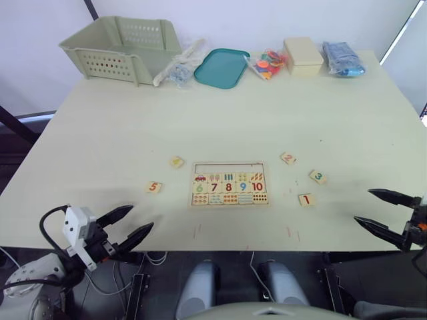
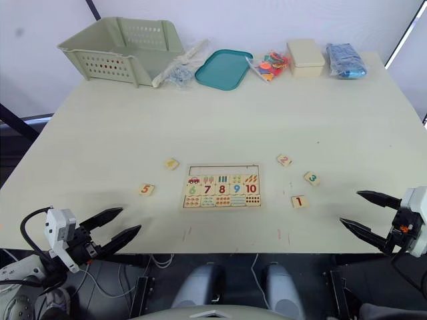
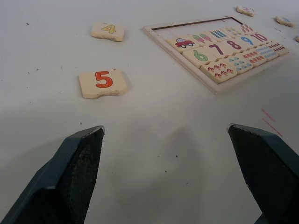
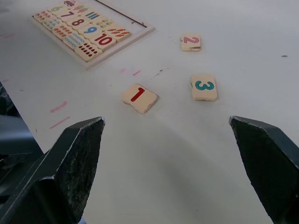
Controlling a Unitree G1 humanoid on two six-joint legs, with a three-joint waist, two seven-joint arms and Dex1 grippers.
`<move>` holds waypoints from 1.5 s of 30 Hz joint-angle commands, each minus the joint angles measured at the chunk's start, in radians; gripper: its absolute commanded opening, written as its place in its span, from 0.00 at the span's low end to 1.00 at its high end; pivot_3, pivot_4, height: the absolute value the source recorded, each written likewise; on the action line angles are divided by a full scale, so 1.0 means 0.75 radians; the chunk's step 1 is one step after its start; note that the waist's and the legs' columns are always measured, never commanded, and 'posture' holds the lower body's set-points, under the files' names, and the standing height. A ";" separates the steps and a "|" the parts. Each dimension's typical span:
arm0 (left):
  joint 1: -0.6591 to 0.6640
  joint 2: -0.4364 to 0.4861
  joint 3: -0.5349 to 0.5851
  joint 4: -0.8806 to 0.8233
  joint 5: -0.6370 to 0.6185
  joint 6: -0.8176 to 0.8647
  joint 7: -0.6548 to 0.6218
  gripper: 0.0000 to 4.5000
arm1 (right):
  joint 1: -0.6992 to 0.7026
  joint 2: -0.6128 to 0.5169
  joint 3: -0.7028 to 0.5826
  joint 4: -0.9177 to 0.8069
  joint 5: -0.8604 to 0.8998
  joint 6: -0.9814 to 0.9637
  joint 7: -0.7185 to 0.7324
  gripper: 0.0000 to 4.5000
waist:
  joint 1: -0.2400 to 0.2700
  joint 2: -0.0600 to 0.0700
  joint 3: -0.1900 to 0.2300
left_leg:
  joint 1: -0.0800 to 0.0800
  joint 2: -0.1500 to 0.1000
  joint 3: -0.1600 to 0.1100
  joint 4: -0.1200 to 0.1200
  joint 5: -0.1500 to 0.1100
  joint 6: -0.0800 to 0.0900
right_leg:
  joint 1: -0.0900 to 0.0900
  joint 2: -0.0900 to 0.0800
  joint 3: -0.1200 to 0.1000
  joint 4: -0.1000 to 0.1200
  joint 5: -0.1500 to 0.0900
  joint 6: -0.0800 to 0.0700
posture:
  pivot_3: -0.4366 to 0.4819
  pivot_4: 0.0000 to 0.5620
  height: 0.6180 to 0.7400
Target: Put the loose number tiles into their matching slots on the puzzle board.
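Observation:
The puzzle board (image 1: 229,183) lies near the table's front edge, its top row empty. Left of it lie loose tiles 4 (image 1: 176,161) and 5 (image 1: 154,187). Right of it lie tiles 2 (image 1: 288,158), 3 (image 1: 317,177) and 1 (image 1: 306,199). My left gripper (image 1: 128,225) hangs open at the front left edge, with tile 5 (image 3: 103,82) just ahead of it. My right gripper (image 1: 379,210) is open at the front right, with tiles 1 (image 4: 139,97) and 3 (image 4: 203,87) ahead of it. Both grippers hold nothing.
Along the far edge stand a pale green basket (image 1: 123,48), a clear bag (image 1: 179,67), a teal tray (image 1: 221,68), a heap of bright plastic pieces (image 1: 268,63), a cream box (image 1: 303,55) and a blue packet (image 1: 342,59).

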 commanded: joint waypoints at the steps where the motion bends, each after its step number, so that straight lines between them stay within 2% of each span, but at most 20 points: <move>1: -0.011 0.019 0.039 -0.050 -0.054 0.030 -0.001 0.99 | -0.012 -0.008 -0.008 -0.017 0.002 -0.025 0.009 1.00 | 0.000 0.000 0.000 | 0.000 0.000 0.000 0.000 0.000 0.000 | 0.000 0.000 0.000 0.000 0.000 0.000 | 0.48 0.27 1.00; 4: -0.047 0.037 0.039 -0.075 -0.100 0.060 -0.025 0.99 | -0.052 -0.028 0.042 -0.039 -0.002 -0.016 0.014 1.00 | 0.000 0.000 0.000 | 0.000 0.000 0.000 0.000 0.000 0.000 | 0.000 0.000 0.000 0.000 0.000 0.000 | 0.48 0.27 1.00; 11: -0.101 0.077 0.038 0.141 -0.078 -0.180 -0.346 0.99 | -0.275 -0.161 0.250 -0.025 -0.049 0.020 0.082 1.00 | -0.005 0.001 0.000 | 0.001 0.001 0.001 0.000 0.000 0.000 | 0.000 0.001 0.000 0.000 0.000 0.000 | 0.48 0.27 1.00; 13: -0.115 0.093 0.036 0.202 -0.108 -0.253 -0.506 0.99 | -0.395 -0.192 0.360 0.015 -0.101 -0.003 0.119 1.00 | -0.004 0.001 0.000 | 0.000 0.001 0.001 0.000 0.000 0.000 | 0.000 0.001 0.000 0.000 0.000 0.000 | 0.48 0.27 1.00; 15: -0.124 0.117 0.038 0.245 -0.156 -0.260 -0.640 0.99 | -0.480 -0.212 0.440 0.051 -0.120 0.004 0.161 1.00 | -0.005 0.001 0.000 | 0.001 0.001 0.002 0.000 0.000 0.000 | -0.001 0.001 0.000 0.000 0.000 0.000 | 0.48 0.27 1.00; 19: -0.155 0.146 0.046 0.302 -0.190 -0.255 -0.747 0.99 | -0.599 -0.234 0.561 0.130 -0.175 -0.024 0.239 1.00 | 0.003 0.001 0.000 | -0.001 0.001 0.000 0.000 0.000 0.000 | -0.001 0.000 -0.002 -0.001 0.000 -0.001 | 0.48 0.27 1.00; 25: -0.160 0.138 0.037 0.210 -0.216 -0.217 -0.724 0.99 | -0.791 -0.215 0.784 0.342 -0.362 -0.138 0.318 1.00 | -0.004 0.001 0.001 | 0.000 0.001 0.000 0.000 0.000 0.000 | -0.001 0.000 -0.002 0.000 0.000 -0.001 | 0.48 0.27 1.00; 34: -0.167 0.135 0.018 0.071 -0.233 -0.138 -0.638 0.99 | -0.893 -0.152 0.856 0.477 -0.419 -0.177 0.326 1.00 | -0.003 0.001 0.001 | -0.001 0.001 0.000 0.000 0.000 0.000 | -0.001 0.000 -0.001 0.000 0.000 -0.001 | 0.48 0.27 1.00; 38: -0.169 0.140 0.013 0.049 -0.230 -0.112 -0.621 1.00 | -0.911 -0.129 0.869 0.527 -0.442 -0.203 0.321 0.74 | -0.004 0.001 0.001 | -0.001 0.001 0.000 0.000 0.000 0.000 | -0.001 0.000 -0.002 0.000 0.000 -0.001 | 0.48 0.27 1.00; 39: -0.170 0.142 0.013 0.042 -0.230 -0.104 -0.616 1.00 | -0.913 -0.127 0.874 0.539 -0.452 -0.222 0.317 0.61 | -0.004 0.001 0.001 | -0.001 0.001 0.000 0.000 0.000 0.000 | -0.001 0.000 -0.001 0.000 0.000 -0.001 | 0.48 0.27 1.00; 45: -0.190 0.145 0.000 -0.004 -0.233 -0.057 -0.577 1.00 | -0.923 -0.107 0.890 0.594 -0.485 -0.287 0.317 0.61 | -0.004 0.001 0.001 | -0.001 0.001 0.000 0.000 0.000 0.000 | -0.001 0.000 -0.001 0.000 0.000 -0.001 | 0.48 0.27 1.00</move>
